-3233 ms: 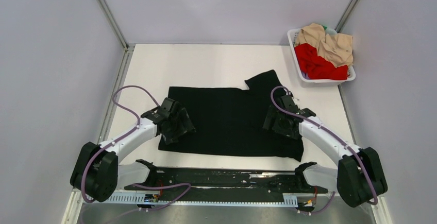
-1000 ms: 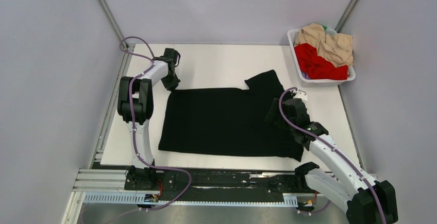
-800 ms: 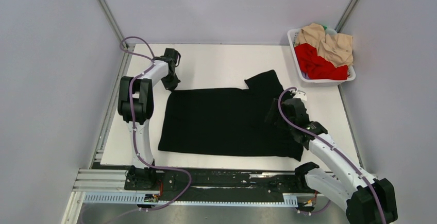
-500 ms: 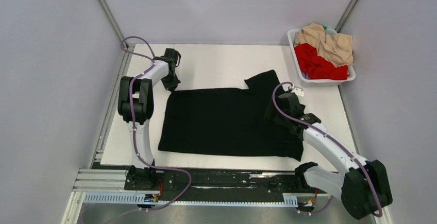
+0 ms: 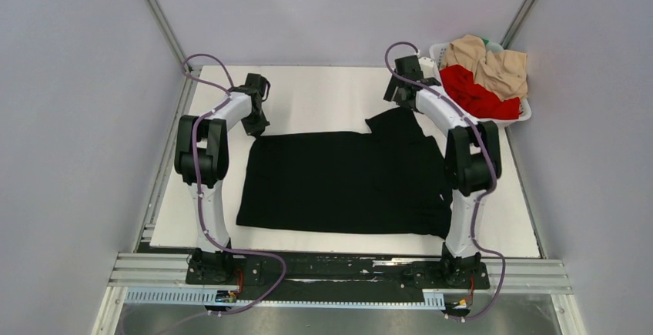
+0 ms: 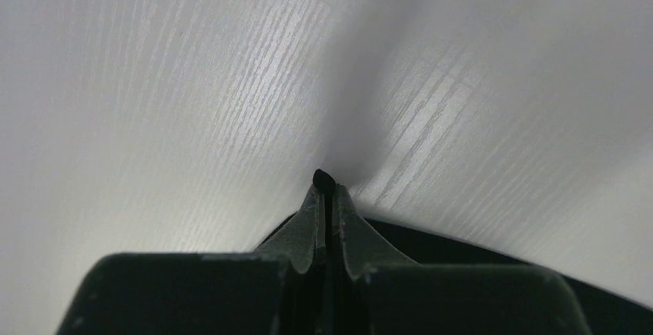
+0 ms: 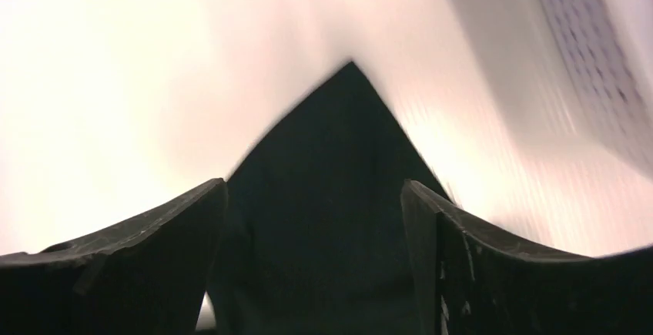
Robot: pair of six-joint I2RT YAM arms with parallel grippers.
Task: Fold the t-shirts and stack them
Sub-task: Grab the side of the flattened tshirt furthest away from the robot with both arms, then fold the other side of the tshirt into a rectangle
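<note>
The black t-shirt (image 5: 346,181) lies spread flat on the white table (image 5: 323,96). My left gripper (image 5: 254,125) is at its far left corner, shut on the cloth. In the left wrist view the gripper (image 6: 327,189) has its jaws pressed together, and a small nub of the black t-shirt (image 6: 322,176) pokes out at the tips. My right gripper (image 5: 399,102) is over the far right sleeve (image 5: 396,123). Seen from the right wrist, the right gripper (image 7: 314,189) stands open, and the pointed black sleeve (image 7: 331,181) lies between its fingers, not clamped. The red t-shirt (image 5: 477,95) and the beige t-shirt (image 5: 493,61) sit crumpled in the basket.
The white plastic basket (image 5: 481,122) stands at the far right corner of the table, close to my right arm; its perforated wall (image 7: 593,65) shows in the right wrist view. Grey walls enclose the table on three sides. A metal rail (image 5: 308,277) runs along the near edge.
The left gripper closed on the shirt's far left corner and stayed there. The right arm swung from the shirt's right side out to the far sleeve.
</note>
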